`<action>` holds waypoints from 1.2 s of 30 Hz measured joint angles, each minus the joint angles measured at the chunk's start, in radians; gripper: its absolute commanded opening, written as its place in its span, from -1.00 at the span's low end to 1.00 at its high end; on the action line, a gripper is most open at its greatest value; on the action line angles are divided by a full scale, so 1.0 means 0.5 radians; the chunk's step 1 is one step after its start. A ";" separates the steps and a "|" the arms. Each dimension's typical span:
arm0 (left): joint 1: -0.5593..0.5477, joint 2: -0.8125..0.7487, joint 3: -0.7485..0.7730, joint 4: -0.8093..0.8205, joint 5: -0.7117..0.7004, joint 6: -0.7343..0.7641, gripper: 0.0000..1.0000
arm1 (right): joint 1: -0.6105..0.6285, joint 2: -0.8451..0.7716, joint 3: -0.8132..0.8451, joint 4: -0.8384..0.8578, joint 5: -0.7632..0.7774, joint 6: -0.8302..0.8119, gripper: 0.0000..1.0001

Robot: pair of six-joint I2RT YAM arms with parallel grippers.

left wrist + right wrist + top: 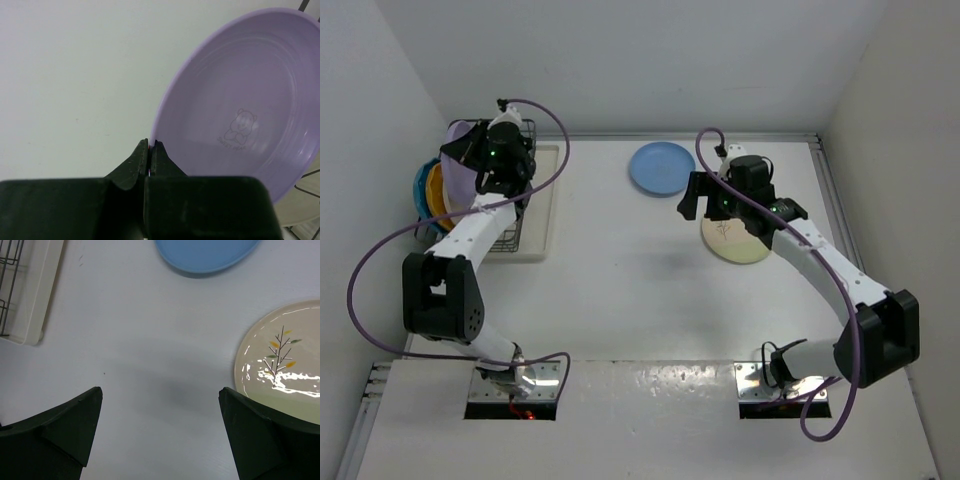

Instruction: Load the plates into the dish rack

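Left claw [150,148] is pinched shut on the rim of the lilac plate [240,110], which stands tilted on edge over the dish rack [510,234]. The rims of a teal plate [421,188] and an orange plate [433,196] show just beside it. That arm hides much of the rack, which sits on a cream tray [546,205]. Right claw [160,390] hangs spread over bare table, near the sprig plate [285,360]. The blue plate [661,168] lies flat beyond, well apart from the rack.

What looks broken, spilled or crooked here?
Nothing stands out. The lilac plate is pinched by its rim in the left gripper, while the blue plate and the sprig plate lie flat on the table.
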 measured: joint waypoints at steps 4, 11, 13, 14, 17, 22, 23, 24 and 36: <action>0.008 -0.045 -0.014 -0.132 0.032 -0.144 -1.00 | 0.002 0.020 0.002 -0.002 0.000 0.001 1.00; 0.018 -0.050 -0.164 -0.183 0.057 -0.221 -1.00 | 0.002 0.022 0.002 -0.004 0.000 0.000 1.00; 0.026 -0.050 -0.239 -0.166 0.061 -0.213 -1.00 | 0.002 0.022 0.002 -0.004 0.000 0.000 1.00; 0.027 -0.050 -0.266 -0.163 0.071 -0.214 -1.00 | 0.002 0.022 0.002 -0.005 0.000 -0.001 1.00; 0.026 -0.050 -0.317 -0.156 0.095 -0.225 -1.00 | 0.002 0.022 0.002 -0.004 0.000 0.000 1.00; 0.027 -0.051 -0.336 -0.374 0.160 -0.461 -0.62 | 0.008 0.022 0.002 -0.004 0.000 0.000 1.00; 0.027 -0.051 -0.336 -0.450 0.184 -0.514 -0.50 | 0.007 0.022 0.002 -0.004 0.000 0.000 1.00; 0.027 -0.051 -0.336 -0.491 0.195 -0.549 -0.40 | 0.008 0.022 0.002 -0.004 0.000 0.000 1.00; 0.051 0.011 0.071 -0.893 0.235 -0.710 0.63 | -0.002 0.121 0.040 -0.092 0.021 0.006 1.00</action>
